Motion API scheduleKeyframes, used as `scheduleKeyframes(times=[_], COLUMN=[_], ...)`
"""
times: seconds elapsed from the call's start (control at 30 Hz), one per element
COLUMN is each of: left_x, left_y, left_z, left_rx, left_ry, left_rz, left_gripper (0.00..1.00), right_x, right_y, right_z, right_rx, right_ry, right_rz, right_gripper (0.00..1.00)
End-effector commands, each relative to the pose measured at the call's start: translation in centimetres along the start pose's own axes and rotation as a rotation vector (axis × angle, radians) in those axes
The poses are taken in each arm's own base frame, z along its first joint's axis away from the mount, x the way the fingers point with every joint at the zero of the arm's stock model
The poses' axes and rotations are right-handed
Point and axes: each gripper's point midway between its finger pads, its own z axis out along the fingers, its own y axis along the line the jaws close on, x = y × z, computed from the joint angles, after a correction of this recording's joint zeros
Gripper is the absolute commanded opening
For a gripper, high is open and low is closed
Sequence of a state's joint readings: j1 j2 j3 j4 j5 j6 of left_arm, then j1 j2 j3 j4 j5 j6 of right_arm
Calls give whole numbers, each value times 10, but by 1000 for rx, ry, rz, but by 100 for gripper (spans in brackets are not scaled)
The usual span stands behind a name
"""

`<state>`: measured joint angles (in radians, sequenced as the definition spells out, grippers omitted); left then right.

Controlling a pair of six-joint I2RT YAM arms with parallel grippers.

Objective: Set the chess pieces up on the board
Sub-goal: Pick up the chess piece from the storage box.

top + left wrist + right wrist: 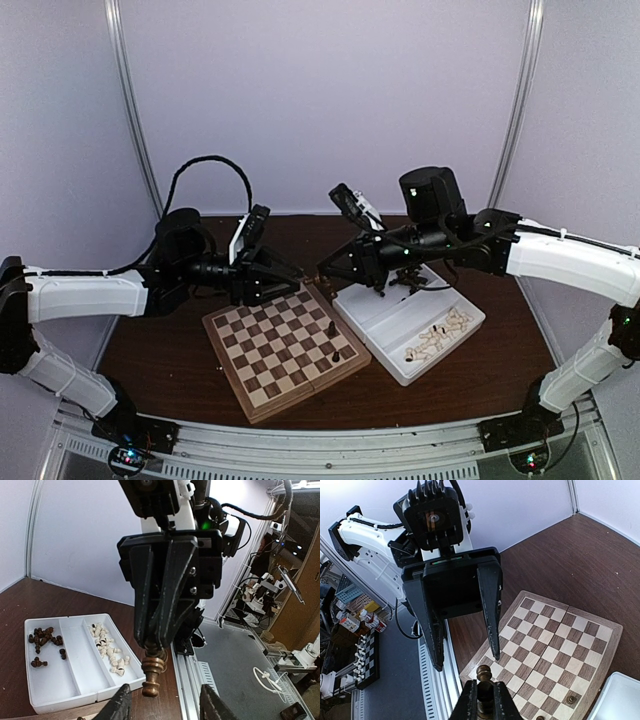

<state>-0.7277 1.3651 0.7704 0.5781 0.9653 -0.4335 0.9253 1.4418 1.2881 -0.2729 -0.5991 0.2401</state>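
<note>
My right gripper is shut on a dark brown chess piece, held in the air over the far corner of the board. In the left wrist view the same piece hangs below the right gripper. Its free end reaches down toward the gap of my left gripper, whose jaws stand apart and touch nothing. The two grippers face each other tip to tip. Two dark pieces stand on the board near its right edge.
A white three-compartment tray lies right of the board. It holds cream pieces in one outer compartment and dark pieces in the other. The right arm reaches over the tray's far end.
</note>
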Motion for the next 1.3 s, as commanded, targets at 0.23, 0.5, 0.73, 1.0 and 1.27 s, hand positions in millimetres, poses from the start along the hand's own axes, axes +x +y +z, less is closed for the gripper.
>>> scheduleKeyframes(times=[0.23,0.5,0.73,1.0,1.27], left_x=[0,1,3,0,-2], left_y=[-1,-2,2,4,3], left_z=[3,9,11,12,11], left_rx=[7,18,11,6,-3], left_ry=[-1,16,25,23,14], left_rz=[37,36,30,36,53], left_gripper=[51,51,42,36,40], right_x=[-22,-22,-20,-16,-13], right_y=[16,17,14,12,10], right_z=[-9,-6,-3,-1,1], right_rx=[-41,-44,-43,-42,-39], right_ry=[-62,-64,-56,-49,-46], right_rz=[-23,-22,-19,-13,-7], right_gripper=[9,9,9,9,9])
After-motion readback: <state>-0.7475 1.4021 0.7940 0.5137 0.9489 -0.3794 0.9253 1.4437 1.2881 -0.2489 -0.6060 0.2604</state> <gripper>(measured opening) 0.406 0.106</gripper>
